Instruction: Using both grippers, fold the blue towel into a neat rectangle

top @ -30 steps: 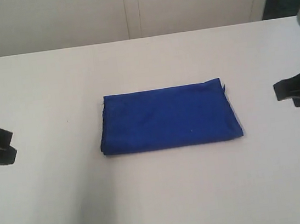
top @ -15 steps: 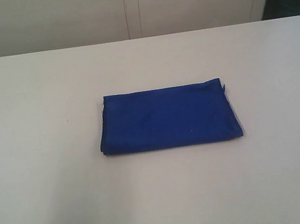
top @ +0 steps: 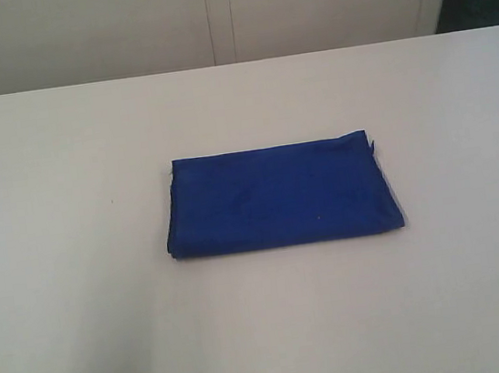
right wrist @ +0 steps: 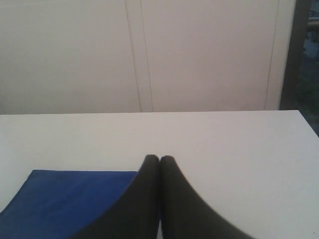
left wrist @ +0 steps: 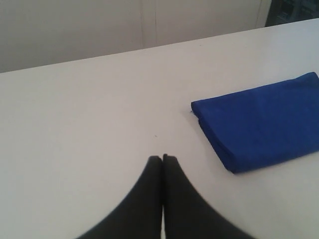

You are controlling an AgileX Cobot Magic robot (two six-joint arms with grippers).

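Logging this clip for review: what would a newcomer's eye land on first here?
The blue towel, folded into a tidy rectangle, lies at the middle of the white table. In the wrist views the left gripper and right gripper are shut, empty, clear of the cloth.

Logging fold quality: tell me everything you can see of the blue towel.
The blue towel is deep royal blue, plain, matte, soft-looking cloth. It lies flat, folded into a rough rectangle near the middle of the white table, long side across the exterior view. Layered edges show at its left end; the far right corner looks slightly ragged. Only the table touches it.
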